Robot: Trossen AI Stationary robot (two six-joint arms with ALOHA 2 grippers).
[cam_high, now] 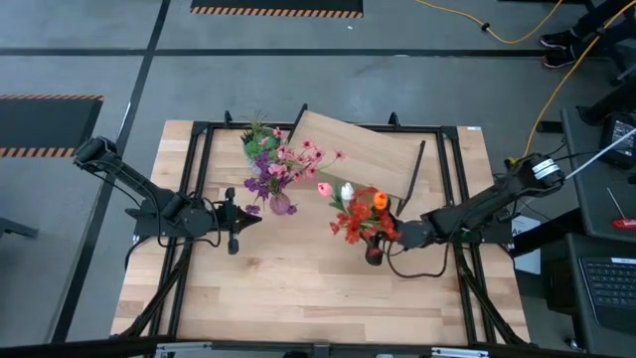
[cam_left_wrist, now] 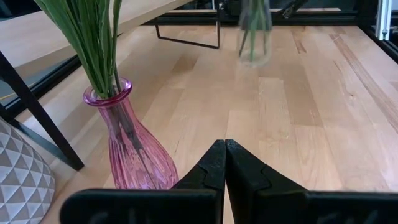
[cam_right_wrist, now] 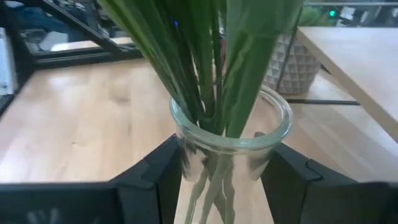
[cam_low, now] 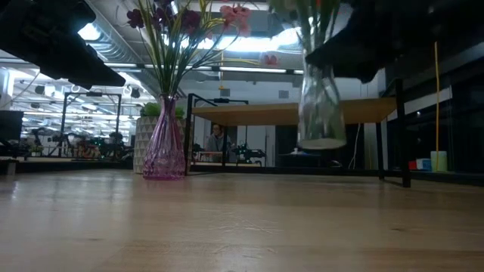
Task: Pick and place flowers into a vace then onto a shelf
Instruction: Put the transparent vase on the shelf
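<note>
A clear glass vase [cam_low: 320, 106] holds red clusters and orange, white and pink tulips [cam_high: 358, 209]. My right gripper [cam_right_wrist: 227, 168] is shut on it, near the table's middle, in front of the wooden shelf [cam_high: 363, 154]. A pink glass vase [cam_low: 165, 143] with purple and pink flowers [cam_high: 283, 169] stands on its base on the table, left of the shelf. My left gripper [cam_left_wrist: 225, 162] is shut and hovers just left of the pink vase [cam_left_wrist: 127, 146], touching nothing. My right gripper pinches the clear vase's neck [cam_right_wrist: 230, 146] just below the rim, one finger [cam_right_wrist: 165, 171] on each side. The fingers come in level from the table's right side. The vase stays upright, and the low view shows its base [cam_low: 320, 142] lifted clear of the table.
A spiky green plant in a white patterned pot [cam_high: 260, 134] stands behind the pink vase at the shelf's left end. The shelf's black legs [cam_high: 415, 174] and the table's black frame rails [cam_high: 199, 159] are nearby. Bare tabletop [cam_high: 298, 288] stretches toward the near edge.
</note>
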